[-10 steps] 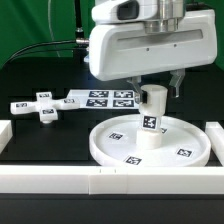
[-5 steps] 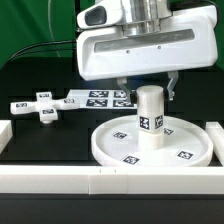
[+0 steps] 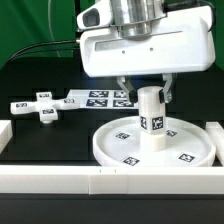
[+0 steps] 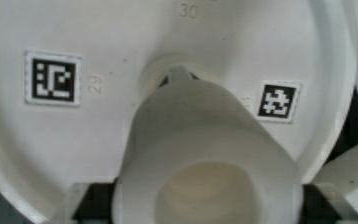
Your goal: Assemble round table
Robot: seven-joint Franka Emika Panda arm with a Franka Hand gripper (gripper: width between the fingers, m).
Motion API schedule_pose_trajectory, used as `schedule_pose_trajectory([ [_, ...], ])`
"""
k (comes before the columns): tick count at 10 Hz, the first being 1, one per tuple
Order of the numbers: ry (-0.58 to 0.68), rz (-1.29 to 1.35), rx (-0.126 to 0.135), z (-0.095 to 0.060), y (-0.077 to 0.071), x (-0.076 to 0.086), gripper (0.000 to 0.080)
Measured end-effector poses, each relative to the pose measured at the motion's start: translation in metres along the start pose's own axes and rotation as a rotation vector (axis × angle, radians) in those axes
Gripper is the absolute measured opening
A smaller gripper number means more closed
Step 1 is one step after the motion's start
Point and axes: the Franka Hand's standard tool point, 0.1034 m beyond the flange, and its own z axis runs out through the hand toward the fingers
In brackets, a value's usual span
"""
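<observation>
- On the black table [image 3: 40,135], the large round disc [image 3: 105,150] lies flat, rim up, just behind the front border bar [image 3: 100,180].
- Short cylinder post [image 3: 152,120] stands upright at the disc's centre, base on the short stub there, one tag facing the exterior camera.
- Gripper [image 3: 148,92] sits directly over the post, one finger either side of its top end.
- Jaws are narrow, about post width. The pads press on it.
- Wrist view looks down along the post [image 4: 202,130] to the disc [image 4: 87,140]. Two disc tags [image 4: 55,78] show, one on each side of the post.
- Cross-shaped piece [image 3: 42,107] lies loose at the exterior view's left, well apart from the disc.
- Marker board [image 3: 100,98] lies flat between the cross and the arm, behind the disc.
- More border bars run along both sides of the table.
</observation>
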Motion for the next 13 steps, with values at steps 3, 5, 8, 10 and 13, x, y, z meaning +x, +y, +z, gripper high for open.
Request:
schedule_pose_trajectory([
  [3, 0.006, 0.323, 0.014, 0.006, -0.0022, 0.0023, 0.0404],
  [5, -0.008, 0.558, 0.019, 0.0072, -0.0045, -0.0005, 0.0396],
  [8, -0.012, 0.702, 0.017, 0.0082, -0.0027, -0.0009, 0.0391],
  [10, -0.022, 0.615, 0.007, 0.0075, -0.0024, -0.0012, 0.0388],
  [13, -0.036, 0.379, 0.007, 0.0038, -0.0045, 0.0019, 0.0631],
])
